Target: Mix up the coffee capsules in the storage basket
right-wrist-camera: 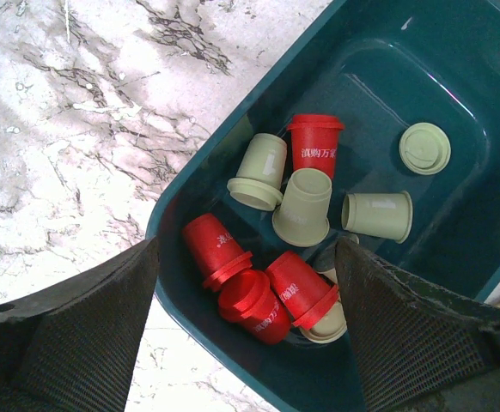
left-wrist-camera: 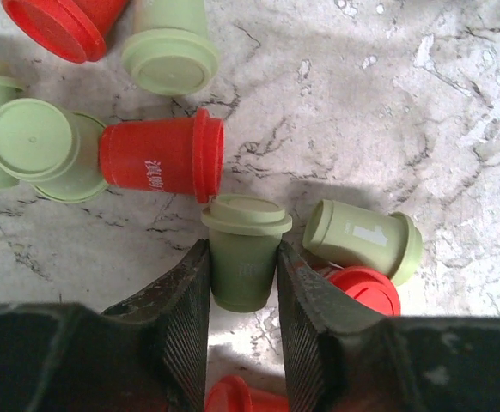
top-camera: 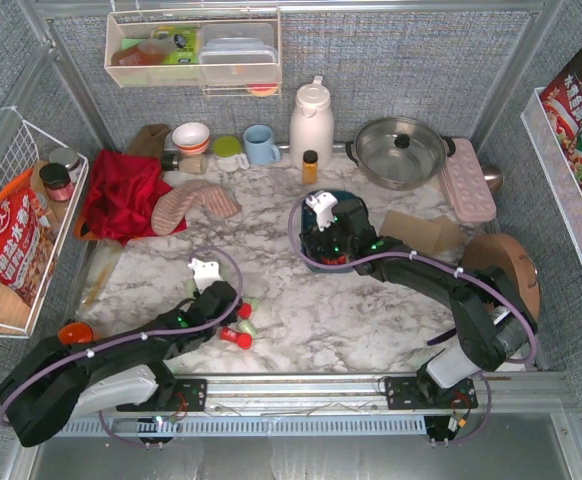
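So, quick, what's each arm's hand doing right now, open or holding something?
Left gripper: closed on a green capsule.
Right gripper: open, holding nothing, above the basket.

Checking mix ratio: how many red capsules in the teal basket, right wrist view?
4 red capsules in the storage basket: one mid-basket among green capsules, three clustered by the lower-left wall. More could be hidden under the pile.
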